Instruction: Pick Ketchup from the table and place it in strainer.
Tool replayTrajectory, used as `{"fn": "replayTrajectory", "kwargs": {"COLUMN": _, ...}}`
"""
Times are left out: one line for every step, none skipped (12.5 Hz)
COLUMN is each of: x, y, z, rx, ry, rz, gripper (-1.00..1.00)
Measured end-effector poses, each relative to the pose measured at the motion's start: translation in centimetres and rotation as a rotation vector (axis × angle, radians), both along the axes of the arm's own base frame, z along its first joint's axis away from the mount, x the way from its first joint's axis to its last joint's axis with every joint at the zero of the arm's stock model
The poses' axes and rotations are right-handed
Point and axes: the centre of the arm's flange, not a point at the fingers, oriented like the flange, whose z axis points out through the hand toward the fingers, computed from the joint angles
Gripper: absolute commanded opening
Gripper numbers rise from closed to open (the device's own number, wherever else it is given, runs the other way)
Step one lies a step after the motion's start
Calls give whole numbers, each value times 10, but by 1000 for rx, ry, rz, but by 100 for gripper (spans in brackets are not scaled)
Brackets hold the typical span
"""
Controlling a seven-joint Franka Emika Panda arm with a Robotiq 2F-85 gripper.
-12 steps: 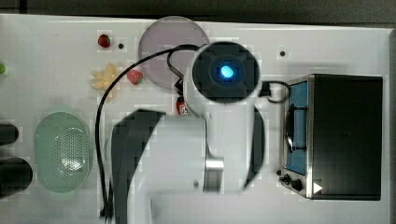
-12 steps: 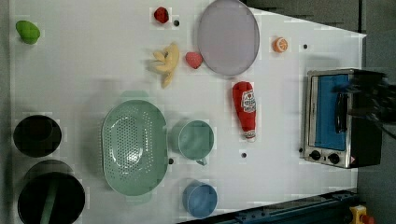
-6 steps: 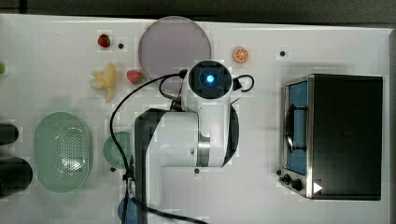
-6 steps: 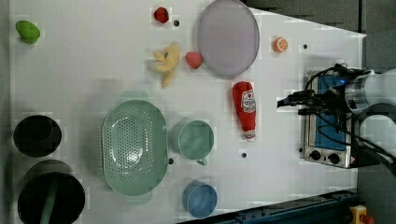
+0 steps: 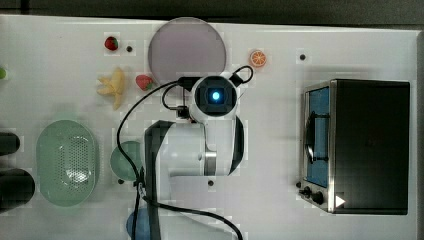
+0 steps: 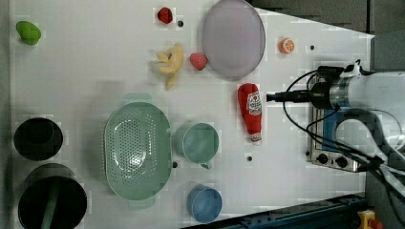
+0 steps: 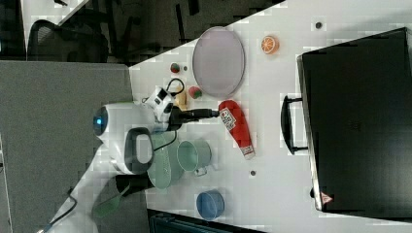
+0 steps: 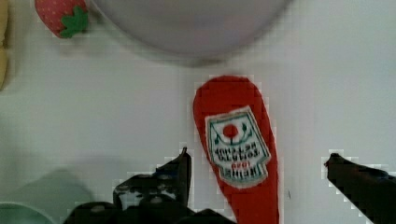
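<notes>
The ketchup (image 6: 251, 112) is a red squeeze bottle with a white label, lying flat on the white table just below the lilac plate (image 6: 233, 38); it also lies in the right view (image 7: 235, 126). My gripper (image 8: 259, 161) is open, and in the wrist view the ketchup (image 8: 238, 154) lies between its two black fingers (image 8: 182, 165), nearer one of them. In the left view the gripper (image 6: 272, 97) hovers by the bottle's wide end. The mint-green strainer (image 6: 136, 143) sits empty to the left view's left, beyond a green cup (image 6: 199, 141). In the top view my arm covers the bottle, and the strainer (image 5: 67, 150) is at the left.
A toaster oven (image 5: 357, 145) stands at the top view's right. Strawberries (image 6: 197, 61) (image 6: 165, 14), a banana (image 6: 170, 64) and an orange slice (image 6: 286, 46) lie near the plate. A blue cup (image 6: 204, 204) and black containers (image 6: 37, 138) sit along the table's edges.
My arm has come down toward the ketchup, with little sideways movement. The gripper stayed open and the ketchup has not moved.
</notes>
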Motion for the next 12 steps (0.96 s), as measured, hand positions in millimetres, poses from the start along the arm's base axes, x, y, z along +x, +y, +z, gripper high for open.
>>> {"fn": "replayTrajectory", "kwargs": {"x": -5, "y": 2, "z": -15, "rx": 1, "ry": 11, "rz": 30, "gripper": 100}}
{"fn": "replayTrajectory", "kwargs": {"x": -10, "y": 3, "z": -32, "rx": 4, "ry": 22, "rz": 50, "gripper": 100}}
{"fn": "replayTrajectory", "kwargs": {"x": -13, "y": 4, "z": -47, "rx": 6, "ry": 24, "rz": 73, "gripper": 100}}
{"fn": "replayTrajectory", "kwargs": {"x": -17, "y": 4, "z": -62, "rx": -2, "ry": 42, "rz": 96, "gripper": 100}}
{"fn": "replayTrajectory", "kwargs": {"x": -23, "y": 4, "z": -78, "rx": -2, "ry": 61, "rz": 108, "gripper": 100}}
{"fn": "replayTrajectory", "kwargs": {"x": -27, "y": 4, "z": -93, "rx": 3, "ry": 64, "rz": 111, "gripper": 100}}
{"fn": "replayTrajectory", "kwargs": {"x": -32, "y": 3, "z": -107, "rx": 5, "ry": 72, "rz": 113, "gripper": 100}}
{"fn": "replayTrajectory", "kwargs": {"x": -38, "y": 3, "z": -120, "rx": 8, "ry": 86, "rz": 120, "gripper": 100}}
{"fn": "replayTrajectory", "kwargs": {"x": -43, "y": 3, "z": -129, "rx": 10, "ry": 90, "rz": 121, "gripper": 100}}
{"fn": "replayTrajectory", "kwargs": {"x": -46, "y": 3, "z": -135, "rx": 10, "ry": 81, "rz": 122, "gripper": 100}}
{"fn": "replayTrajectory", "kwargs": {"x": -47, "y": 5, "z": -137, "rx": 11, "ry": 77, "rz": 126, "gripper": 100}}
{"fn": "replayTrajectory", "kwargs": {"x": -47, "y": 5, "z": -137, "rx": 13, "ry": 62, "rz": 124, "gripper": 100}}
